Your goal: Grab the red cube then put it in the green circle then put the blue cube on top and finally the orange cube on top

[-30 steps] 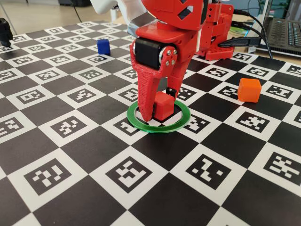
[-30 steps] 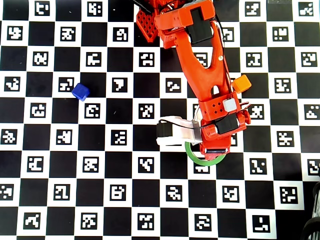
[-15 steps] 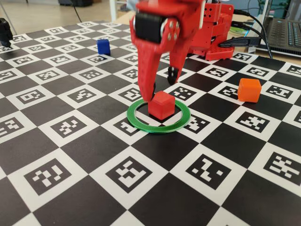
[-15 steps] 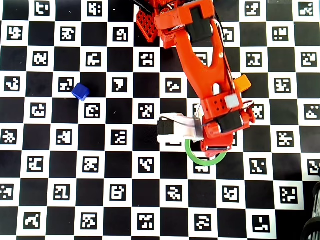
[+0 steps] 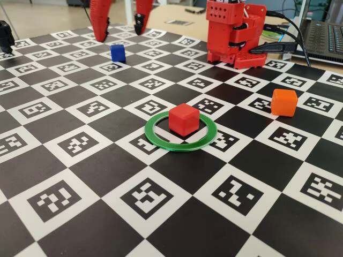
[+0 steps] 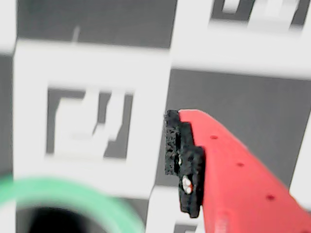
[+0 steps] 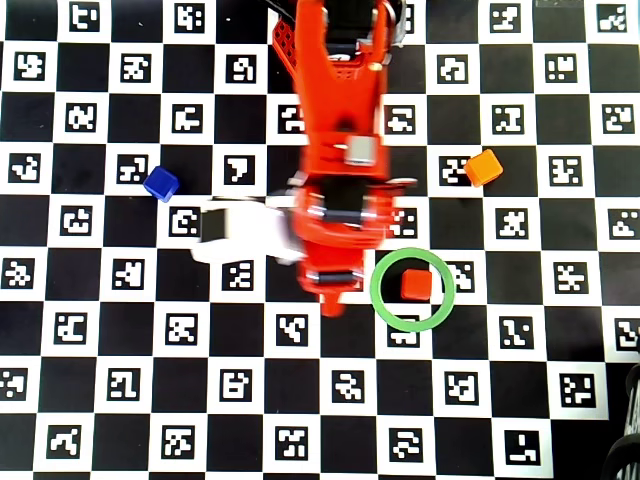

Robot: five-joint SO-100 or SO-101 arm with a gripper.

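So red cube (image 5: 184, 119) dropped inside green circle (image 5: 161, 142), jaws now wide, empty, swung off toward blue cube (image 5: 118, 53).

Red cube (image 7: 416, 285) inside green circle (image 7: 383, 306); blue cube (image 7: 161, 184) far left; orange cube (image 7: 484, 167) upper right.

Matte plastic red cube (image 5: 184, 118); green circle (image 5: 181, 143) smooth, probably plastic too.

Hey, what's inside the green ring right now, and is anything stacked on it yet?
The red cube sits inside the green ring, on the checkered mat, with nothing on top of it. The patch of mat directly under the cube is hidden. The blue cube and orange cube lie outside the ring.
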